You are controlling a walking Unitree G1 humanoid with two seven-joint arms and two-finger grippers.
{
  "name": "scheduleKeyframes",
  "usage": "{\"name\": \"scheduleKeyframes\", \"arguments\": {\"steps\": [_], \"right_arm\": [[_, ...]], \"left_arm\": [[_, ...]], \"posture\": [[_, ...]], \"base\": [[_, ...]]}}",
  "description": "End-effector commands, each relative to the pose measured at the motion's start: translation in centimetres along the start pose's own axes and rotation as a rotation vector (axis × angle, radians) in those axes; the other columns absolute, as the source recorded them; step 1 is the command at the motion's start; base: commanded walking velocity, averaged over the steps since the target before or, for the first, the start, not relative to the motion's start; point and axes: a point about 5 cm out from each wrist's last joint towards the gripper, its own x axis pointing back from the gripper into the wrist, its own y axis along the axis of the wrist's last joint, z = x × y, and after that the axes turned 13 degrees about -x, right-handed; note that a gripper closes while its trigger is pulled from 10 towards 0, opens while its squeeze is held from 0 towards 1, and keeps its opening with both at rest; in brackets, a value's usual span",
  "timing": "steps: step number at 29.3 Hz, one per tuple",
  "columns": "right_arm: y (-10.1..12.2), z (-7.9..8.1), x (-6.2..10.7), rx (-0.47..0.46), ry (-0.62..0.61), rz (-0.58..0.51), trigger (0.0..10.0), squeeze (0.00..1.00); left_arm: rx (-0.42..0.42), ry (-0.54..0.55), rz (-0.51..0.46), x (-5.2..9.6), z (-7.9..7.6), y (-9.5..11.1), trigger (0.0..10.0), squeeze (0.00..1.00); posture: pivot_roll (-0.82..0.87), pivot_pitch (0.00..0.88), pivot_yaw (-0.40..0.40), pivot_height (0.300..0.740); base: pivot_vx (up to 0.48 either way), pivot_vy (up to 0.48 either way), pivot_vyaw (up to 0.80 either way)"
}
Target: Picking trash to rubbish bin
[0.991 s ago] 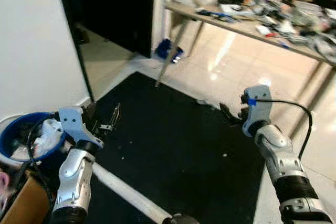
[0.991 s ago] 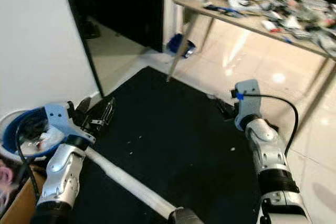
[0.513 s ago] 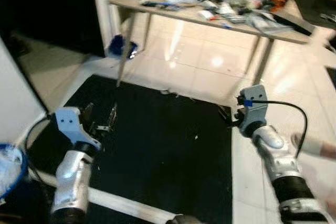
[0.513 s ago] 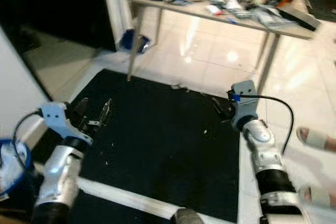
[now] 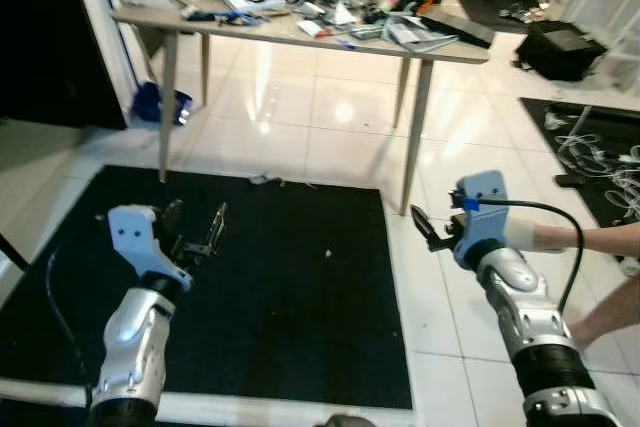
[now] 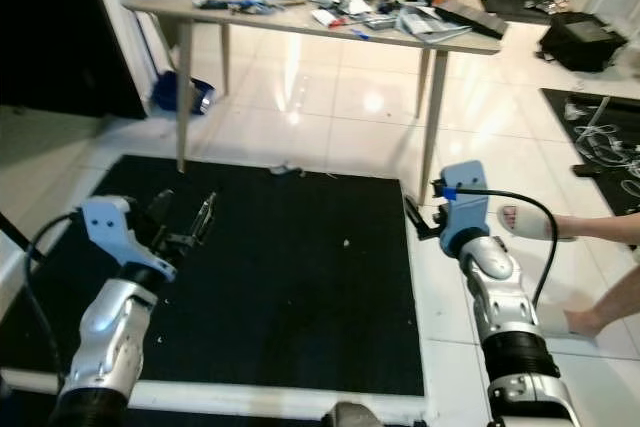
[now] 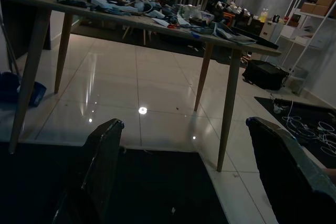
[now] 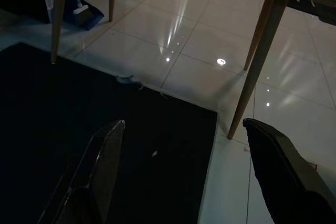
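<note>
A small crumpled scrap of trash [image 5: 262, 179] lies at the far edge of the black floor mat [image 5: 280, 297], also caught in the right wrist view as the scrap [image 8: 127, 81]. A tiny white scrap [image 5: 329, 253] rests on the mat nearer to me. My left gripper [image 5: 195, 219] hovers open above the mat's left part, with nothing between its fingers. Over the mat's right edge my right gripper [image 5: 425, 228] is held open and empty; in its wrist view the two fingers [image 8: 105, 156] stand wide apart.
A long wooden table [image 5: 300, 29] heaped with clutter stands beyond the mat on slim legs [image 5: 412, 147]. A blue dustpan [image 5: 160, 105] sits by the dark doorway at left. A person's slippered foot [image 6: 530, 219] and leg are at right, near cables [image 5: 600, 147] and a black bag [image 5: 565, 47].
The camera has swung right: the blue bin and white wall have slid out, and more of the table and tiled floor and a person's legs have come in. Both arms keep their pose.
</note>
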Motion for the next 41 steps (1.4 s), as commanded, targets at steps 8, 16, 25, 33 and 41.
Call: {"name": "scheduleKeyframes", "arguments": {"steps": [8, 16, 25, 33, 41], "right_arm": [[0.13, 0.23, -0.11, 0.017, 0.011, -0.009, 10.0, 0.0], [-0.04, 0.12, -0.15, 0.017, 0.009, -0.003, 10.0, 0.0], [-0.13, -0.07, -0.14, 0.012, 0.003, -0.005, 10.0, 0.0], [-0.09, -0.16, -0.16, 0.016, 0.0, -0.01, 10.0, 0.0], [-0.02, -0.16, -0.21, 0.018, 0.002, -0.014, 10.0, 0.0]], "left_arm": [[0.008, -0.016, 0.005, 0.33, -0.01, -0.16, 10.0, 0.0], [0.012, -0.031, 0.003, 0.29, -0.11, -0.19, 10.0, 0.0], [0.01, -0.034, 0.0, 0.28, -0.13, -0.13, 10.0, 0.0], [0.008, -0.036, -0.001, 0.29, -0.13, -0.1, 10.0, 0.0], [0.006, -0.037, -0.008, 0.25, -0.14, 0.02, 10.0, 0.0]], "posture": [[0.0, 0.0, -0.037, 0.74], [0.0, 0.0, -0.037, 0.74], [0.01, 0.0, -0.038, 0.74], [0.01, 0.0, -0.038, 0.74], [0.0, 0.0, -0.036, 0.74]], "base": [[0.3, 0.0, 0.0], [0.319, 0.0, 0.0], [0.325, 0.0, -0.77], [0.338, 0.0, -0.07], [0.34, 0.0, 0.0]]}}
